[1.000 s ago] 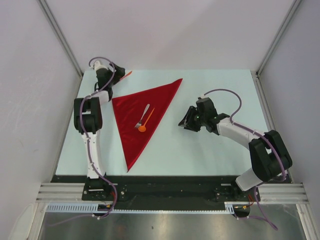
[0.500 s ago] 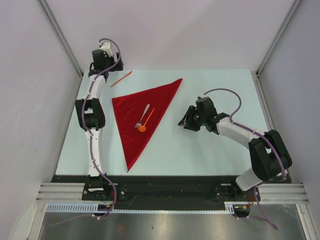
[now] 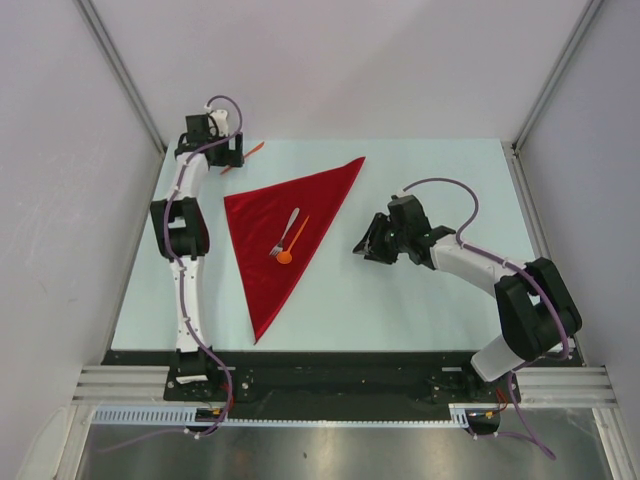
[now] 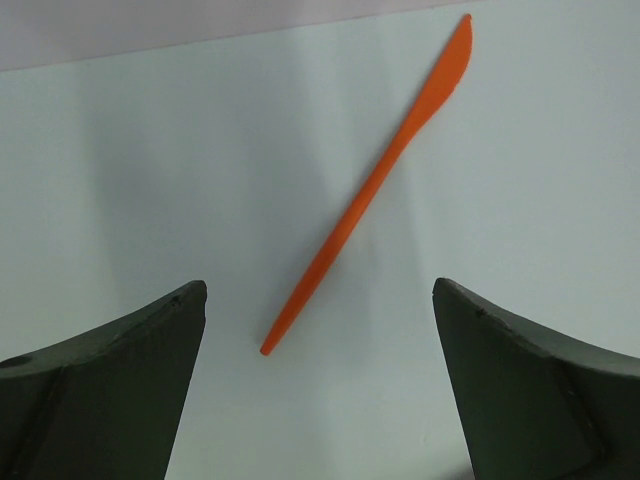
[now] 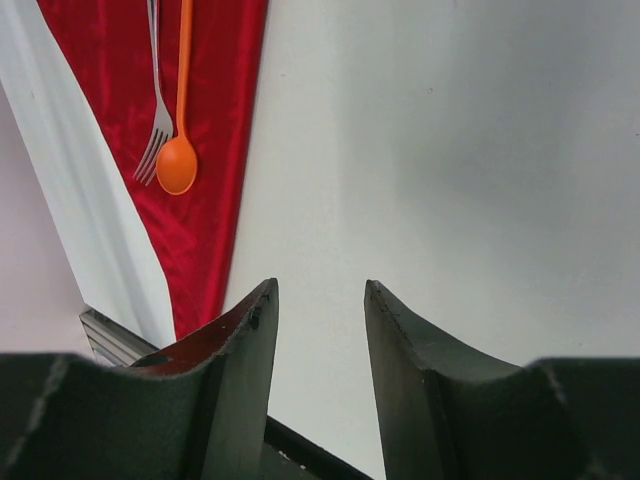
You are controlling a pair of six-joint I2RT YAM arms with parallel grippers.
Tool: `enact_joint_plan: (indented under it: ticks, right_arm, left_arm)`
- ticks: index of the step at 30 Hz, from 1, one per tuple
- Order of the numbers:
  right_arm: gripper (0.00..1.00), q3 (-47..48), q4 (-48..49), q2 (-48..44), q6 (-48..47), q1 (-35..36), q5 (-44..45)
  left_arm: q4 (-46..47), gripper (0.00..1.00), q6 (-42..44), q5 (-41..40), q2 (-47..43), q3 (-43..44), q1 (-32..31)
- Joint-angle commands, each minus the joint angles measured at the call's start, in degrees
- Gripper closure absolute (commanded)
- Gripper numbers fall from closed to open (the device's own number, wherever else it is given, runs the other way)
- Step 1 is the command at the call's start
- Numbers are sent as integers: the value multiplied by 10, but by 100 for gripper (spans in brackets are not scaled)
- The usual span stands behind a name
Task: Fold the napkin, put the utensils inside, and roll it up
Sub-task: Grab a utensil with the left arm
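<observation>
The red napkin (image 3: 285,225) lies folded into a triangle on the table; it also shows in the right wrist view (image 5: 215,130). A silvery fork (image 3: 285,231) and an orange spoon (image 3: 293,243) lie side by side on it, also seen as the fork (image 5: 155,110) and the spoon (image 5: 180,130). The orange knife (image 4: 375,185) lies on bare table at the far left corner (image 3: 250,153). My left gripper (image 4: 320,300) hovers over the knife's handle end, open and empty. My right gripper (image 5: 320,290) is open and empty, over bare table right of the napkin (image 3: 365,245).
The pale table (image 3: 420,290) ends at a black front rail (image 3: 340,365). White walls with metal corner posts enclose the back and both sides, close to the left arm at the far left corner.
My left gripper came down over the knife, leaving it on the table. The right gripper shifted slightly left.
</observation>
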Motion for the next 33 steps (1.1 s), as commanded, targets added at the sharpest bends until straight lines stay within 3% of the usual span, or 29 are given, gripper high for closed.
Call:
enact_joint_plan:
  ticks: [1,10,26,29,33]
  right_arm:
    - [55,24,11,5,10,6,0]
    - [55,65,-12,17,13,8,-2]
    - [55,99,-39,21,13,14,-3]
    - [55,105,-40,33,6,5,-4]
    - [55,109,-39,29,-2,-8,1]
  left_arm:
    - [-21,0,19,44,2,41,7]
    - [-25,10,15,43,0,42,8]
    - [-100,5,16,74,-6,83,9]
    - [-84,4,-2,73,-19,55,14]
    - [-67,1,-22,54,-1,79,15]
